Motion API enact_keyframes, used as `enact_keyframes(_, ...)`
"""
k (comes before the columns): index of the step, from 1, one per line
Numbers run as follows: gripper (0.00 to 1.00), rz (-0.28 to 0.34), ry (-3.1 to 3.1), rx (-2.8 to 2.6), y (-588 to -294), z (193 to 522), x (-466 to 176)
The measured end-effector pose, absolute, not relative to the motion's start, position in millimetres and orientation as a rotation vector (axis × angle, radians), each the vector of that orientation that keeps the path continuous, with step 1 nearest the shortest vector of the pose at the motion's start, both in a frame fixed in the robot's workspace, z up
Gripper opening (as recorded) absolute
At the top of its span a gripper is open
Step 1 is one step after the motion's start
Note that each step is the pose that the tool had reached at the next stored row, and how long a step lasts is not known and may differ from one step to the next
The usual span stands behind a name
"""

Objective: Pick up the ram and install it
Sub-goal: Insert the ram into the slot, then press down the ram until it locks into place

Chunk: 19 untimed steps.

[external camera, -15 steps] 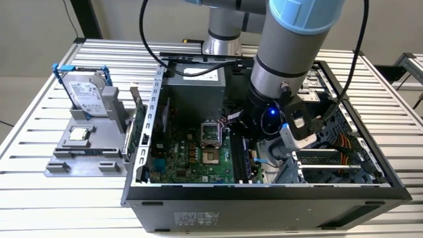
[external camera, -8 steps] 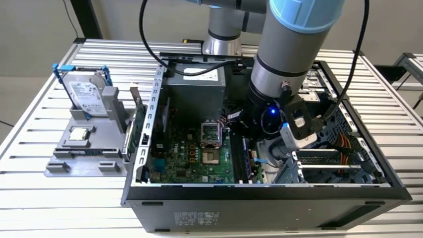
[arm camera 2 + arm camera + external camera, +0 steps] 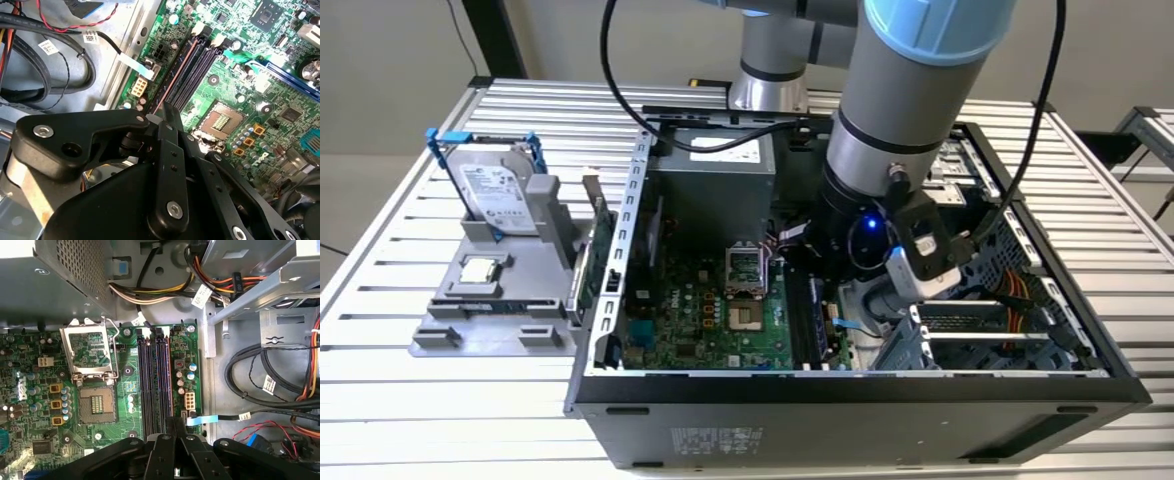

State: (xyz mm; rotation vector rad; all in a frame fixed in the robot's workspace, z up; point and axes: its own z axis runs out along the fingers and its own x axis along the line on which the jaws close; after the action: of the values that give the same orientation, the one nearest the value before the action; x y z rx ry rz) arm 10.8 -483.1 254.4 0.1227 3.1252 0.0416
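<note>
The ram (image 3: pixel 175 75) shows edge-on as a thin reddish line running from my fingertips along the outermost of the dark memory slots (image 3: pixel 192 75). In the first wrist view the ram (image 3: pixel 170 385) lies over the slot nearest the board's edge, beside the other slots (image 3: pixel 152 385). My gripper (image 3: pixel 162 111) (image 3: pixel 171 422) is shut on the ram's near end, its black fingers pressed together. In the exterior view the arm's wrist (image 3: pixel 881 240) reaches down into the open computer case (image 3: pixel 854 385), and the fingers are hidden behind it.
An open processor socket (image 3: pixel 95 402) sits beside the slots. Cable bundles (image 3: pixel 260 375) and a metal drive cage (image 3: pixel 987 330) crowd the far side. Outside the case, a grey fixture (image 3: pixel 494 325) holds a hard drive in a blue frame (image 3: pixel 496 195) and a small square chip (image 3: pixel 480 270).
</note>
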Motion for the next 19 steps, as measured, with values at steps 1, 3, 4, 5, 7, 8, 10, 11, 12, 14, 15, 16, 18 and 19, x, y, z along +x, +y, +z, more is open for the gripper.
enact_keyframes(1,0.00,0.042,3.126,0.112,-483.1,254.4,10.7)
enact_keyframes(3,0.00,0.042,3.127,0.083,-483.1,254.4,10.7)
enact_keyframes(4,0.00,0.042,3.127,0.067,-483.1,254.4,10.7)
enact_keyframes(5,0.00,0.042,3.128,0.050,-483.1,254.4,10.7)
enact_keyframes(7,0.00,0.042,3.128,0.019,-483.1,254.4,10.8)
enact_keyframes(8,0.00,0.042,3.129,0.006,-483.1,254.4,10.7)
enact_keyframes(10,0.00,0.042,3.129,-0.010,-483.1,254.4,10.8)
enact_keyframes(11,0.00,0.043,3.129,-0.019,-483.1,254.5,10.8)
enact_keyframes(12,0.00,0.043,3.129,-0.033,-483.2,254.7,10.8)
enact_keyframes(14,0.00,0.043,3.129,-0.059,-483.2,254.7,10.8)
enact_keyframes(15,0.00,0.043,3.128,-0.073,-483.1,254.7,10.8)
enact_keyframes(16,0.00,0.043,3.128,-0.085,-483.1,254.7,10.8)
enact_keyframes(18,0.00,0.043,3.128,-0.108,-483.1,254.7,10.8)
enact_keyframes(19,0.00,0.043,3.127,-0.122,-483.1,254.7,10.8)
